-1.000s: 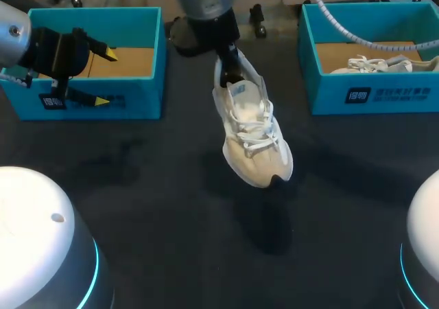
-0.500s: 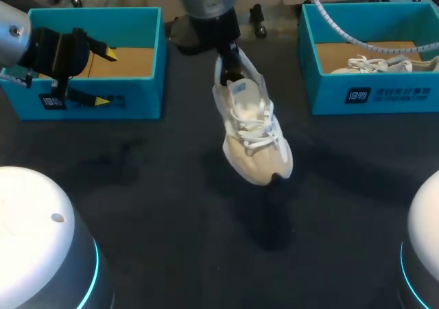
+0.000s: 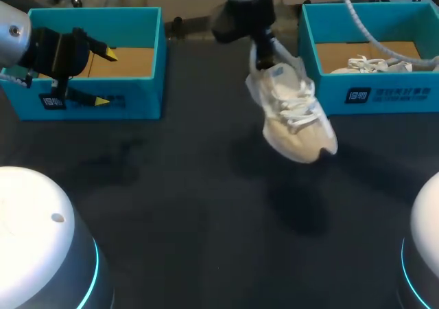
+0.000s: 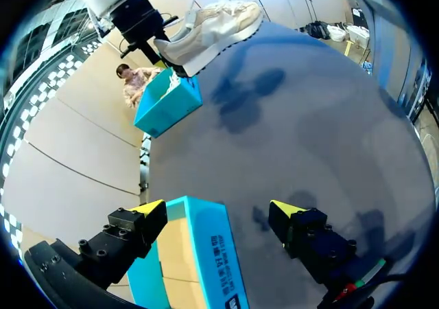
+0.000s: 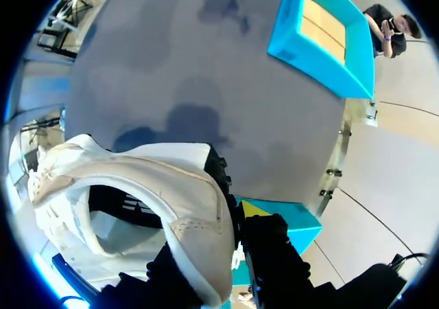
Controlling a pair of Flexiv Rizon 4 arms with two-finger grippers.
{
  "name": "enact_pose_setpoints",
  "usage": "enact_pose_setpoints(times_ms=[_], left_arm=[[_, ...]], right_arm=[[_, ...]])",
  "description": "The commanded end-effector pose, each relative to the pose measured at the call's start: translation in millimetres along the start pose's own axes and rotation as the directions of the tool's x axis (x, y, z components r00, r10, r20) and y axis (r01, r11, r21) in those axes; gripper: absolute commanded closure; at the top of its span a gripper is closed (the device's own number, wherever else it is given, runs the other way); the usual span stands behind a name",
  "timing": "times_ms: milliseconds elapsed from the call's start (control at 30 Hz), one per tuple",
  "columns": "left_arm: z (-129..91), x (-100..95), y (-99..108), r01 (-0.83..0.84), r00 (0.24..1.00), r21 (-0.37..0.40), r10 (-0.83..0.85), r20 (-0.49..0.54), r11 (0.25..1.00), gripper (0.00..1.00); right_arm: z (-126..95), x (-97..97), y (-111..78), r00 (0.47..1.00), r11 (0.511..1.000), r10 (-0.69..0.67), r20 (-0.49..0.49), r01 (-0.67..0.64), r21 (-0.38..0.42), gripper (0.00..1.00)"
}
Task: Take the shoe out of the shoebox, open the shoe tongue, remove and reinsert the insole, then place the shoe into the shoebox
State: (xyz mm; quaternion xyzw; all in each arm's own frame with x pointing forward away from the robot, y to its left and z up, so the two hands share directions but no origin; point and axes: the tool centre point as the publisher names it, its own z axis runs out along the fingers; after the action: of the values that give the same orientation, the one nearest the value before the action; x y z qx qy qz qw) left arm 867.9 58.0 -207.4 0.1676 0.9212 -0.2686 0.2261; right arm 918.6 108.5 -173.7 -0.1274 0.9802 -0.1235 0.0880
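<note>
A white and beige shoe hangs in the air, toe down, just left of the right teal shoebox. My right gripper is shut on its heel collar; in the right wrist view the collar sits pinched between the fingers of that gripper. A second shoe lies inside the right box. My left gripper hovers open above the left teal shoebox. In the left wrist view the left gripper has that box below its fingers, and the hanging shoe shows far ahead.
The left shoebox shows only its cardboard floor. Dark table spreads between and in front of the two boxes. My arms' white bases rise at the near corners.
My right arm has carried the shoe to the right, closer to the right shoebox. The left arm has stayed still.
</note>
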Motion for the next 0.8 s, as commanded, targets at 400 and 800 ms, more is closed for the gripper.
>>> enact_pose_setpoints(times_ms=[400, 800], left_arm=[[-1, 1.0, -1, 0.0, 1.0, -0.003, 0.0, 0.0, 1.0, 0.0], [-1, 1.0, -1, 0.0, 1.0, -0.003, 0.0, 0.0, 1.0, 0.0]], right_arm=[[26, -21.5, -74.4, 0.999, 0.997, -0.041, -0.035, 0.039, -0.061, 1.0], [49, -39.9, -144.9, 0.997, 0.997, -0.039, -0.06, 0.035, -0.069, 1.0]])
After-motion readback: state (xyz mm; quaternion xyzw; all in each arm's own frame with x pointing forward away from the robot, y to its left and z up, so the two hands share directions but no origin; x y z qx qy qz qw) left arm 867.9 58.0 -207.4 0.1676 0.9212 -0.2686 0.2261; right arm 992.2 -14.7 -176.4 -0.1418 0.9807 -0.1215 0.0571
